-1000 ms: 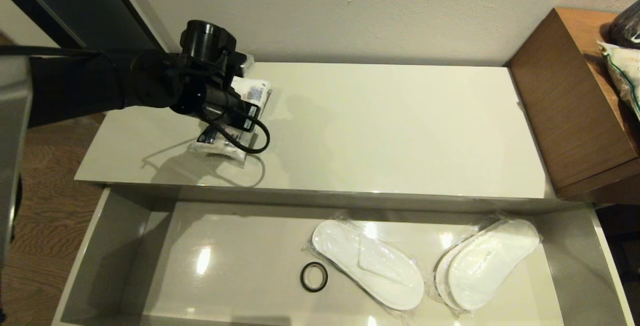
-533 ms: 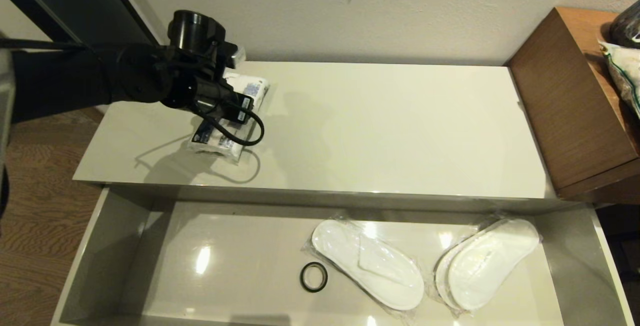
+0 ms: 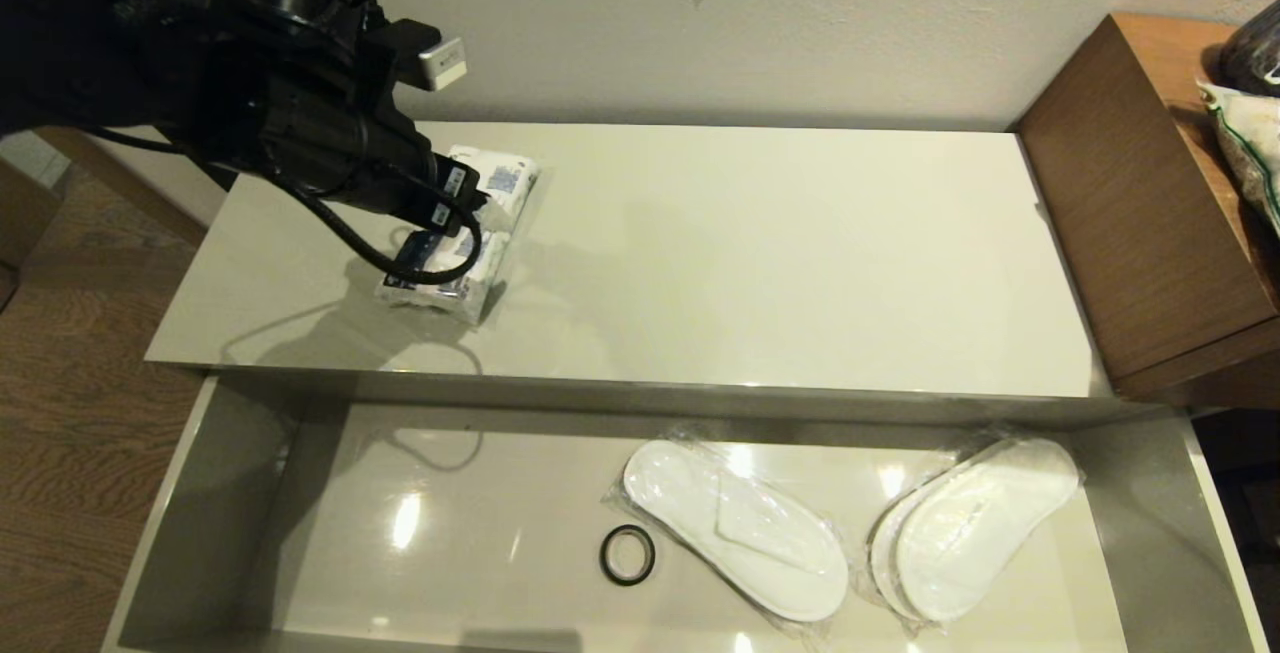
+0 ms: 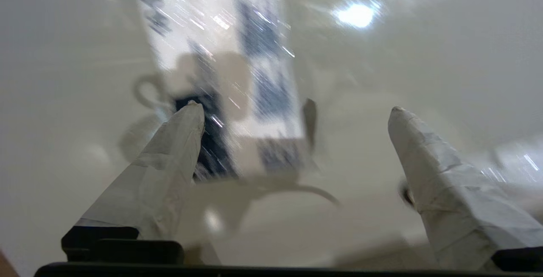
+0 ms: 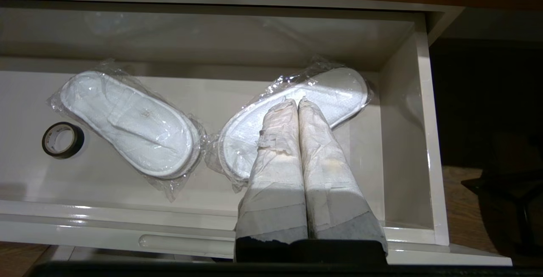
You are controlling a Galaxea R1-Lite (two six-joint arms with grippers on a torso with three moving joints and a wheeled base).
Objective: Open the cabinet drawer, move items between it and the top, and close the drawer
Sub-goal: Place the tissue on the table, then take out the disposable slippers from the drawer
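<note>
Tissue packet (image 3: 462, 243) on cabinet top (image 3: 760, 263), drawer (image 3: 240, 523) open.
Left gripper (image 4: 292, 111) above packet, fingers apart, empty. Two slipper packs (image 3: 735, 528) and black ring (image 3: 628, 554) in drawer. Right gripper (image 5: 298, 101) fingers together over drawer.

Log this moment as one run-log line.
left gripper: open, above tissue packet on top | right gripper: shut, parked | drawer: open

The left arm (image 3: 200, 83), upper left in the head view, is matte black with a cylindrical cap, a looping black cable (image 3: 400, 258) and a small white tab. Both grippers' fingers (image 5: 297, 162) are wrapped in creased whitish tape on black mounts.
</note>
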